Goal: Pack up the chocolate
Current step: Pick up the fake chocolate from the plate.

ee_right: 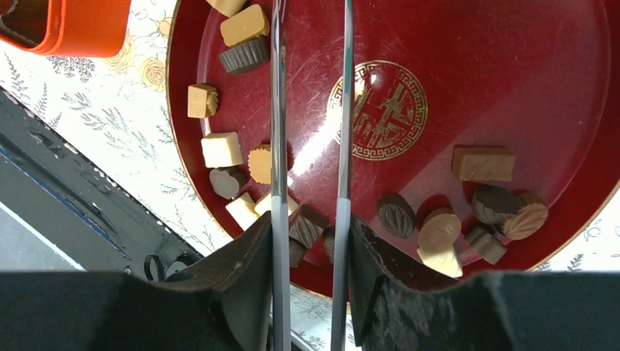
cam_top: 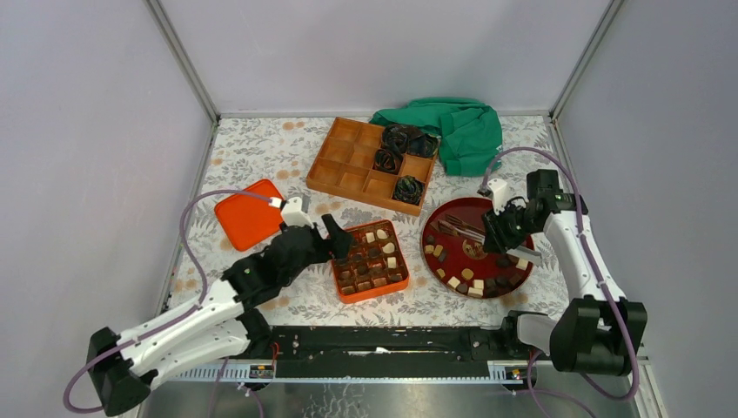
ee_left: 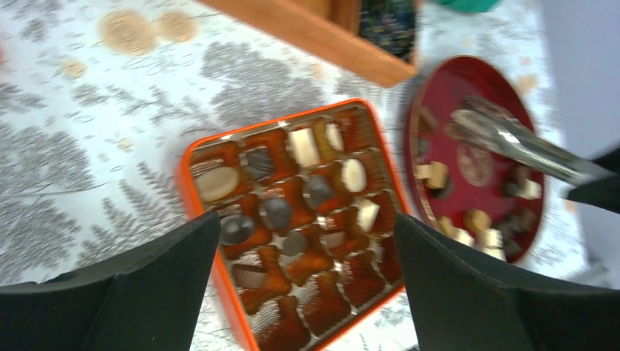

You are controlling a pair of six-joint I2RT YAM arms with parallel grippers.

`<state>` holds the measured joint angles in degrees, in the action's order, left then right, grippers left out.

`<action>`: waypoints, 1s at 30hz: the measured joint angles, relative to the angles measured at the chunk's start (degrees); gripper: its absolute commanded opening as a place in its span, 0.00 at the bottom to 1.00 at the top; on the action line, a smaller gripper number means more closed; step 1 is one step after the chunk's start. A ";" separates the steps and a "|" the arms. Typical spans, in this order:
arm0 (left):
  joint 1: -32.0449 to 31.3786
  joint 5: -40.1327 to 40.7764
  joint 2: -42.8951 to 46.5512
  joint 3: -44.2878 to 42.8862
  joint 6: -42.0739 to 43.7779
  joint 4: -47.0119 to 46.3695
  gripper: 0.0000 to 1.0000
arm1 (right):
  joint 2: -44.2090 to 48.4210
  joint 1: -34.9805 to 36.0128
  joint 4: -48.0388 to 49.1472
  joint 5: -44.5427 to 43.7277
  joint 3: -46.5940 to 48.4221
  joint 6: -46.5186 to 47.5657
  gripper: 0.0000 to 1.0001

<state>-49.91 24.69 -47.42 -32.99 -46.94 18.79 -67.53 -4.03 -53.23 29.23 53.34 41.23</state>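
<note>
Chocolate pieces (cam_top: 470, 280) in brown, tan and cream lie around the near rim of a red round plate (cam_top: 496, 228). More chocolate (ee_left: 278, 212) fills several cells of an orange box (cam_top: 341, 283). My left gripper (ee_left: 307, 219) hangs open over the box's far left corner, its fingers (ee_left: 168, 270) apart and empty. My right gripper (ee_right: 311, 223) holds metal tongs (ee_right: 278, 110), which reach across the plate (ee_right: 475, 73). The tongs' two arms stand apart; their tips are out of the right wrist view. Loose pieces (ee_right: 221, 150) lie under and beside the arms.
An orange lid (cam_top: 248, 213) lies left of the box. Behind it is a wooden divided tray (cam_top: 348, 165) holding black crinkled rosettes (cam_top: 405, 144), with a green cloth (cam_top: 461, 131) at the back right. A black rail (cam_top: 392, 344) runs along the near edge.
</note>
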 measured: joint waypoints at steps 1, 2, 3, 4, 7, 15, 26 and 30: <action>0.09 -1.51 1.95 0.57 1.27 -1.33 0.99 | -0.74 0.00 0.26 -0.15 0.00 -0.24 0.44; 0.09 -3.15 4.00 1.46 2.29 -2.99 0.99 | -1.55 0.00 0.50 -0.26 0.00 -0.59 0.44; 0.11 -4.66 6.14 2.51 3.26 -4.52 0.99 | -2.27 0.00 0.79 -0.31 0.00 -0.87 0.44; 0.11 -5.75 7.58 3.32 3.93 -5.73 0.99 | -2.47 0.00 0.90 -0.31 0.00 -0.98 0.45; 0.11 -8.52 10.78 5.60 5.38 -8.72 0.99 | -3.26 0.02 1.44 -0.28 0.00 -1.29 0.45; 0.11 -11.87 10.05 6.38 6.88 -11.21 0.99 | -6.08 1.27 2.62 -0.33 0.02 -1.95 0.46; 0.13 -13.62 9.11 6.43 7.08 -12.79 0.98 | -9.66 5.27 4.70 -3.74 0.83 -3.37 0.27; 0.13 -14.67 9.57 7.10 7.41 -14.01 0.97 | -9.97 6.01 4.76 -4.26 1.25 -3.74 0.11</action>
<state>-49.78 10.02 -37.85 -25.89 -39.53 4.78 -77.49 1.98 -48.47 24.97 54.59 37.50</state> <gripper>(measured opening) 0.979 0.333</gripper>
